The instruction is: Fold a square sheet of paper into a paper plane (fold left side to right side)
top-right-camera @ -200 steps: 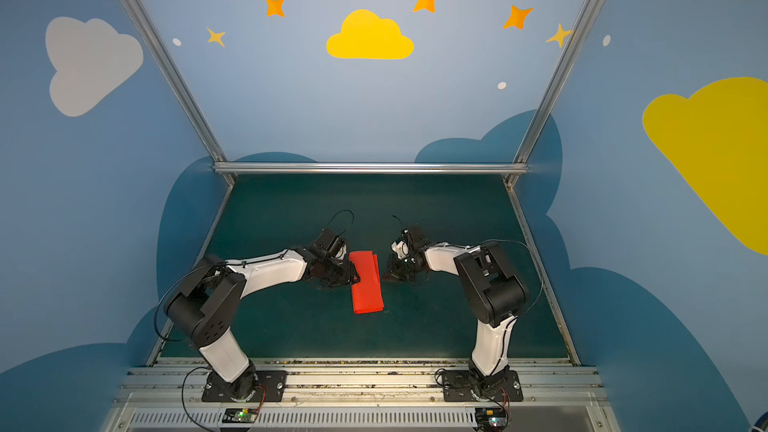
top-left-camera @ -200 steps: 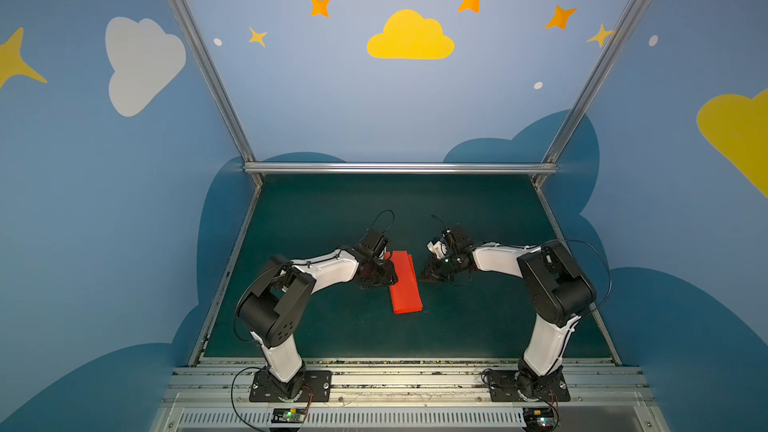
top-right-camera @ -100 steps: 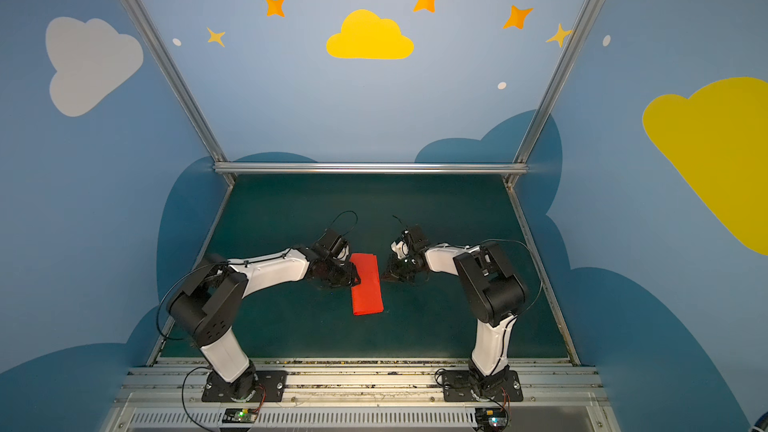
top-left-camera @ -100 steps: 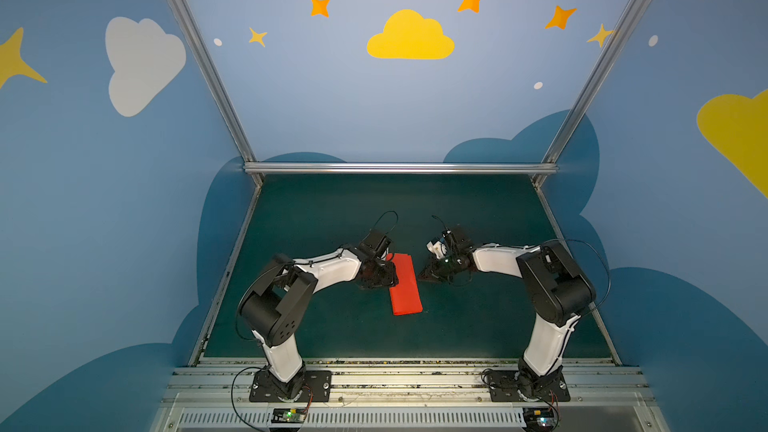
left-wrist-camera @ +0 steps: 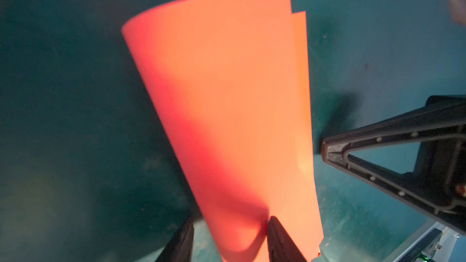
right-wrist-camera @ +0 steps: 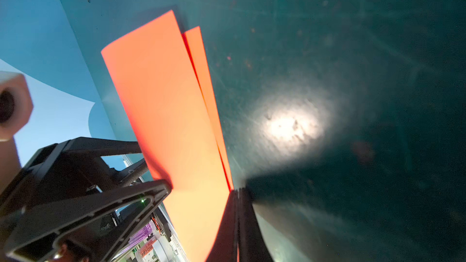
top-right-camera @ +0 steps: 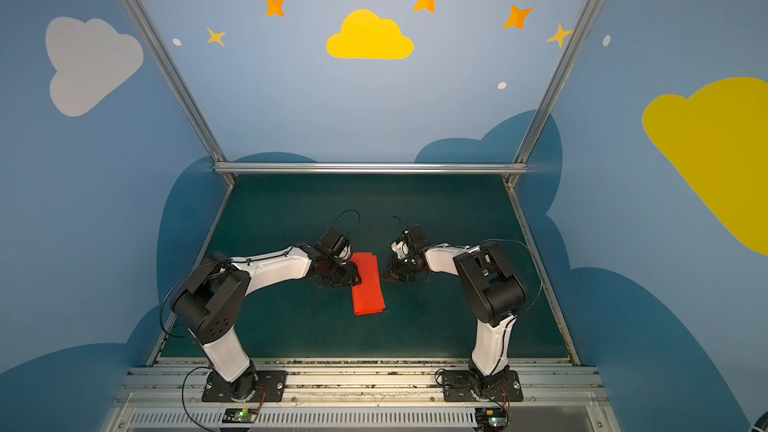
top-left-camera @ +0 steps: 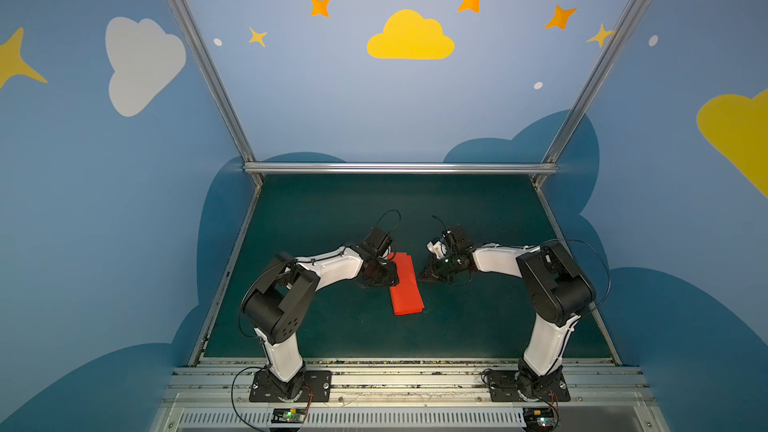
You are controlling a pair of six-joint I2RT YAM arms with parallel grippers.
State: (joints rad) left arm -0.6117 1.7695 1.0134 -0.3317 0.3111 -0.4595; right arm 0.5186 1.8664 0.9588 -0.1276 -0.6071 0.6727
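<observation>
Change over the last second is slight (hardly a shift in either top view). The left tool (top-left-camera: 390,278) keeps its post at the left, folded edge of the square sheet of paper (top-left-camera: 406,284), jaws released and about half apart. In the left wrist view its fingers (left-wrist-camera: 278,235) stand astride the rounded fold, one tip on the top layer, nothing grasped. The sheet has stayed put, flat on the green desk (top-left-camera: 374,209) between the two tools, already doubled left over right into a narrow strip. The right tool (top-left-camera: 423,277) remains clenched on nothing, its tip just beside the sheet's right, open edge.

My reading: the half fold is laid but not set. The fold still bulges, and the top layer sits slightly askew on the lower one, a sliver of which shows along the right edge. Pressing the crease looks like the step in hand.

The strip's long axis runs from the desk's far side to its near side, the near end leaning a little rightward. No nose exists yet, so it points nowhere in particular.
</observation>
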